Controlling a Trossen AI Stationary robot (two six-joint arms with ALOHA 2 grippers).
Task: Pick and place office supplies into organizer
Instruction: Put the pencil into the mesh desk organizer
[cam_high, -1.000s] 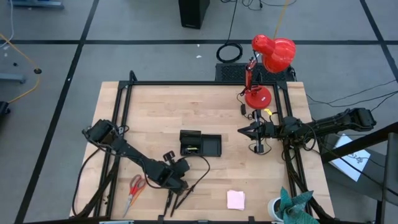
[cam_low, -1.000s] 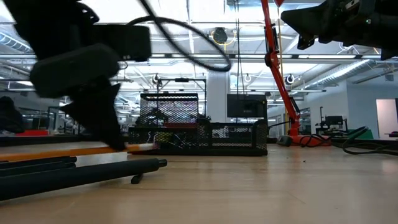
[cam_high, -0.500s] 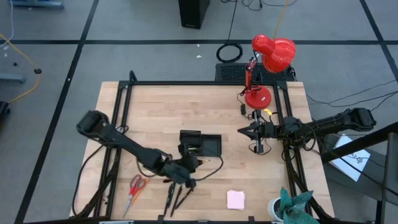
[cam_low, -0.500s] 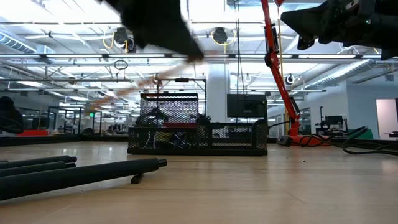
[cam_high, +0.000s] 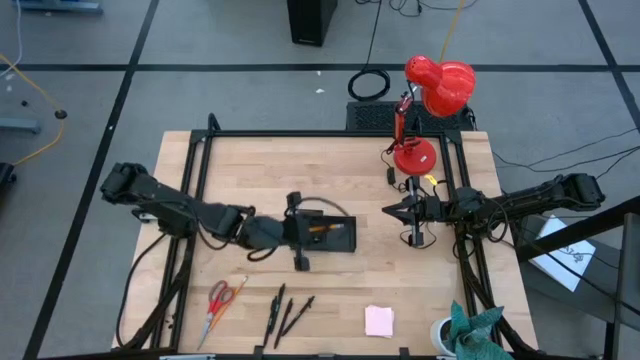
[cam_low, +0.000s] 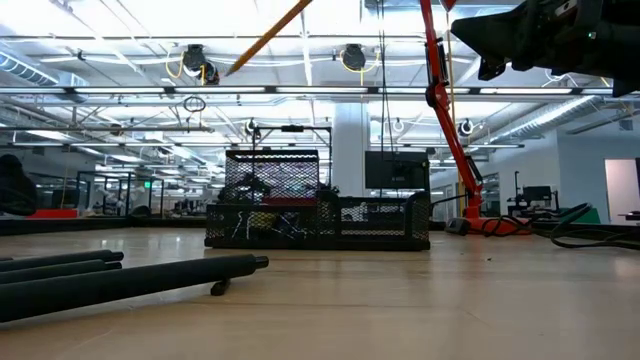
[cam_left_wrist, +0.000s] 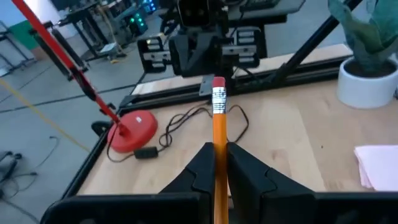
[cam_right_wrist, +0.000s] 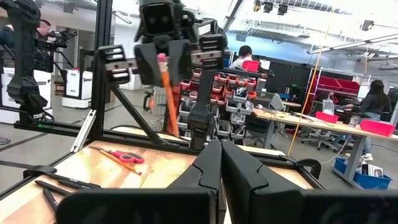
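The left gripper (cam_high: 300, 232) is clamped on the orange pencil (cam_left_wrist: 219, 140) and hangs high above the organizer (cam_high: 336, 240). In the left wrist view the two fingers (cam_left_wrist: 202, 168) pinch the shaft low down, and the eraser end stands clear above them. In the low view the pencil (cam_low: 265, 38) slants high over the black mesh tray (cam_low: 318, 212). It looks light and stiff, a thin rod that could pivot or slide in a narrow pinch; a hold nearer the middle would probably steady it, though the present grip looks firm enough for a short drop into the tray.

Below and to the side of this gripper, on the table, lie the red-handled scissors (cam_high: 216, 303), likely heavier and awkward, best taken across the closed blades. Beside them lie the thin black pens (cam_high: 284, 316), slim and probably slippery, best taken at mid-length. Farther on is the pale pink square note pad (cam_high: 379, 321), soft-edged and flat, so hard to get under.

The right gripper (cam_high: 396, 211) waits well beyond the organizer, near the red desk lamp (cam_high: 438, 88), its fingers pressed together on nothing.
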